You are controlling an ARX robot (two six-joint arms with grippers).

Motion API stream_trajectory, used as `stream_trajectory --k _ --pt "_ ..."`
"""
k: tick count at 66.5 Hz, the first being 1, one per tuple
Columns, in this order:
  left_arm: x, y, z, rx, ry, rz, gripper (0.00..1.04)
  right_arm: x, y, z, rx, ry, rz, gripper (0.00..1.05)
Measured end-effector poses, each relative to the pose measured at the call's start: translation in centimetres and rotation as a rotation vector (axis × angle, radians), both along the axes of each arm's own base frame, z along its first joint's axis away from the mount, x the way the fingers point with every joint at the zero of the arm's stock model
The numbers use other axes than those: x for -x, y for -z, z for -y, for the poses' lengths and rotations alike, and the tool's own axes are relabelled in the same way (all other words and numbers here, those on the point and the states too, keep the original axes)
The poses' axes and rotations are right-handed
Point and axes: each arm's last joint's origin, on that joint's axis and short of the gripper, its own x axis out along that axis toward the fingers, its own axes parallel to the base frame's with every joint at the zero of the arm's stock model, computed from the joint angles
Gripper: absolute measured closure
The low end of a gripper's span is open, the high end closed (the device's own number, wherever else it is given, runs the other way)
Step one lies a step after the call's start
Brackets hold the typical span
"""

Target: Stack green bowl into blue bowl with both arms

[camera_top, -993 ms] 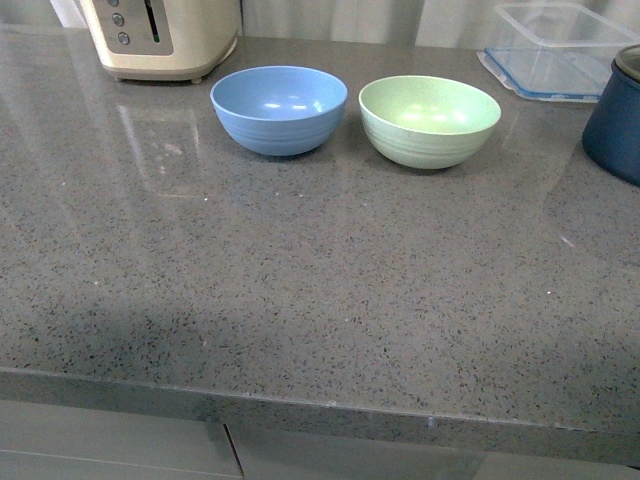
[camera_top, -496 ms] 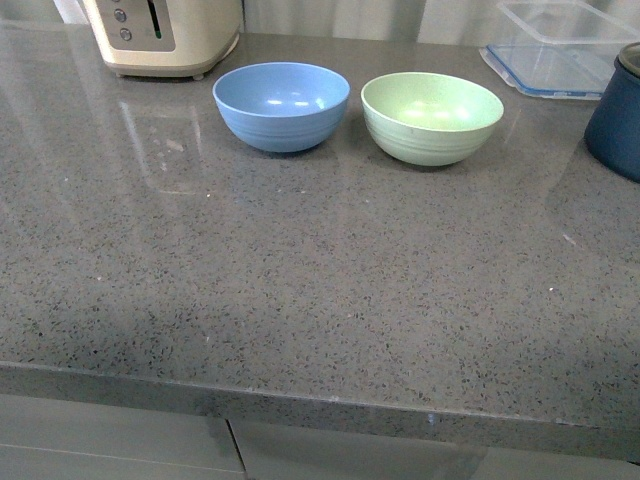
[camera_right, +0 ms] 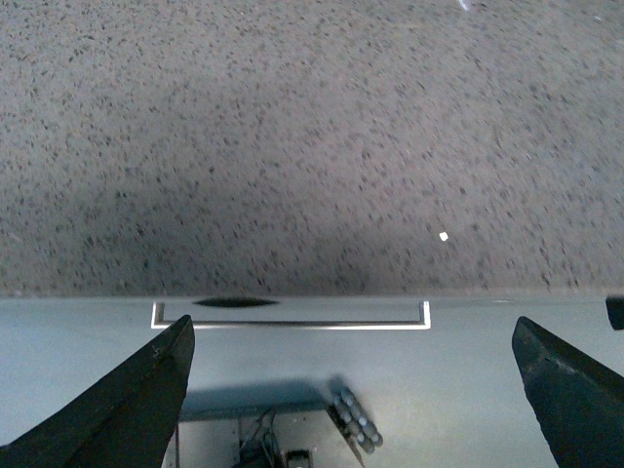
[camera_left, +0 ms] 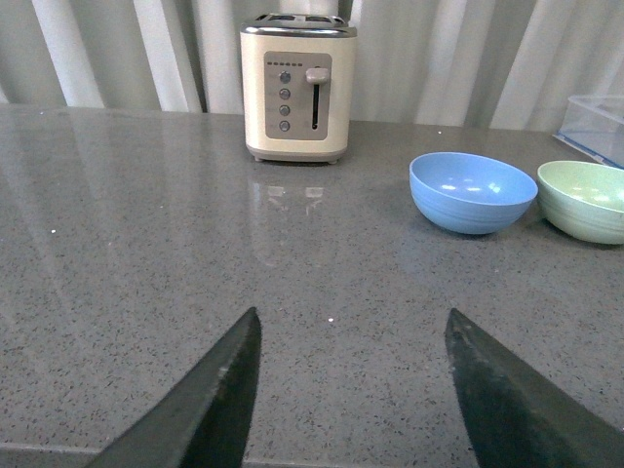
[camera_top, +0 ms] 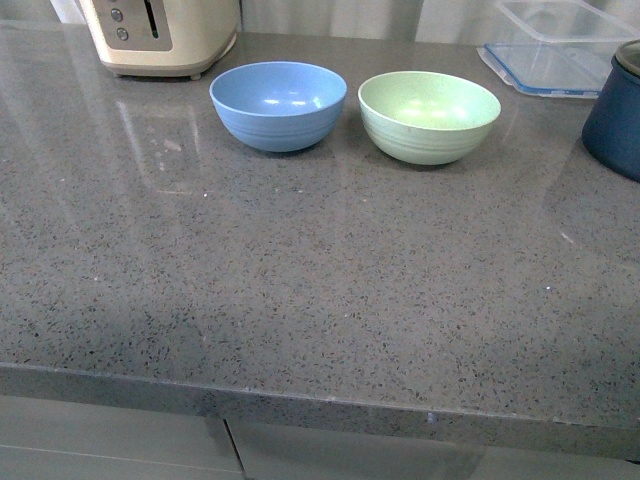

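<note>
The blue bowl [camera_top: 278, 105] and the green bowl [camera_top: 429, 116] stand side by side, upright and empty, at the back of the grey speckled counter [camera_top: 300, 280]; the green one is to the right. Both show in the left wrist view, the blue bowl [camera_left: 472, 191] and the green bowl [camera_left: 583, 200] far ahead. My left gripper [camera_left: 351, 327] is open and empty, low over the counter near its front edge. My right gripper [camera_right: 353, 336] is open and empty, over the counter's front edge, above a drawer front. Neither arm shows in the front view.
A cream toaster [camera_top: 160, 35] stands at the back left, also in the left wrist view [camera_left: 297, 88]. A clear plastic container [camera_top: 555, 50] and a dark navy pot [camera_top: 615, 120] stand at the back right. A drawer handle [camera_right: 291, 317] lies below the counter edge.
Only the front view shifts slightly; the bowls have not moved on the counter.
</note>
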Motion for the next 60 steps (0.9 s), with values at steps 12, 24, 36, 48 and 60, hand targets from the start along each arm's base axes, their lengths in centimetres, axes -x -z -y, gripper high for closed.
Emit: stream_trajectory --k 12,24,36,48,60 --pt "0.0 0.0 0.0 0.0 0.0 0.0 0.12 -7.9 -3.5 -2.2 0.0 -0.097 0.001 0.1" --pt "0.0 0.0 0.0 -0.002 0.0 0.0 0.07 -14.1 -5.6 -5.0 -0.008 -0.181 0.015 0.1" --pt "0.0 0.0 0.0 -0.002 0.0 0.0 0.07 -18.8 -6.6 -7.5 -0.013 -0.234 0.034 0.1" --pt "0.0 0.0 0.0 -0.002 0.0 0.0 0.07 -21.7 -5.6 -8.6 -0.002 -0.251 0.016 0.1" --pt "0.0 0.0 0.0 -0.002 0.0 0.0 0.07 -23.8 -4.3 -9.1 0.005 -0.275 -0.014 0.1"
